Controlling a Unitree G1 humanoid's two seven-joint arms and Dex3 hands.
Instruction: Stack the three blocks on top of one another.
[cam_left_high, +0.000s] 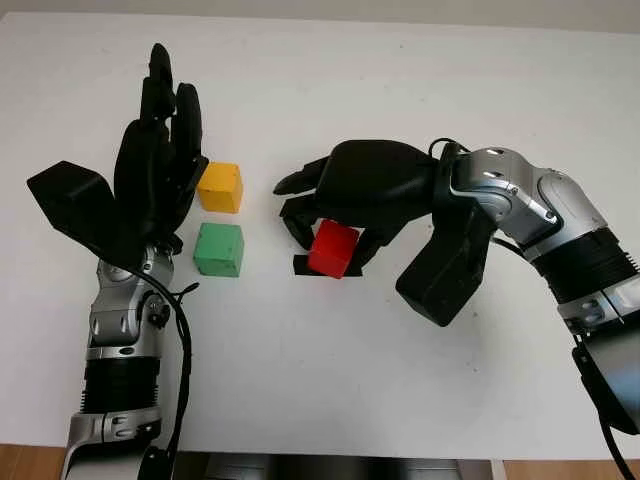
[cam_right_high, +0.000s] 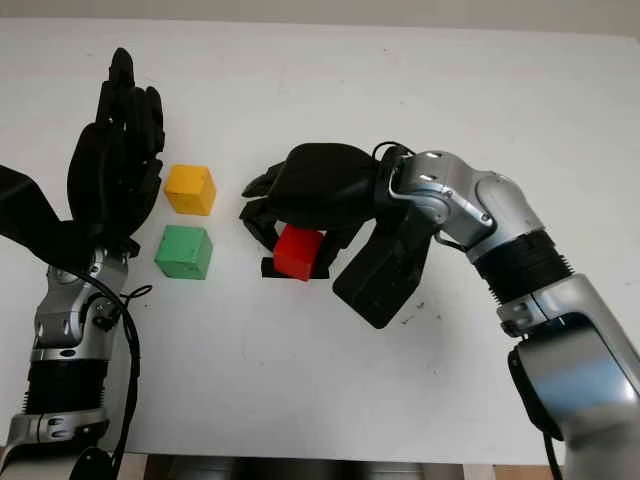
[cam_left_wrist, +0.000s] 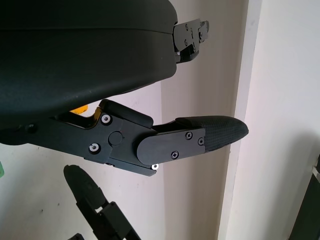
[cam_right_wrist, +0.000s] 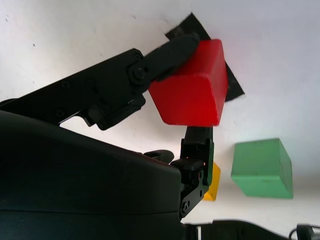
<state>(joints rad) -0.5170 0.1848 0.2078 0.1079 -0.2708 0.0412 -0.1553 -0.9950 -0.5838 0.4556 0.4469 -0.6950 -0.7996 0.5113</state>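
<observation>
Right hand (cam_left_high: 335, 215) is curled over the red block (cam_left_high: 333, 248), fingers closed on it. In the right wrist view a finger (cam_right_wrist: 150, 62) presses one side of the block and another finger (cam_right_wrist: 196, 145) sits against the opposite face, so it is gripped. The block is tilted, one edge up off the white table (cam_left_high: 400, 380); whether its low corner touches the table is hard to say from here. A small black marker patch (cam_left_high: 300, 265) lies on the table directly under the block and the fingertips.

Green block (cam_left_high: 218, 249) sits flat on the table just beyond the right hand's fingertips, apart from the red block. Yellow block (cam_left_high: 220, 187) sits next to the green one, on its far side from the robot, with a narrow gap between them. In the right wrist view both show past the red block, the yellow one partly hidden behind a finger.

Left hand (cam_left_high: 155, 165) is open, holds nothing, held about level above the table with palm side facing the yellow and green blocks. Both blocks are just beside it on its inner side, not touching it. A sliver of yellow shows under the hand shell in the left wrist view.
</observation>
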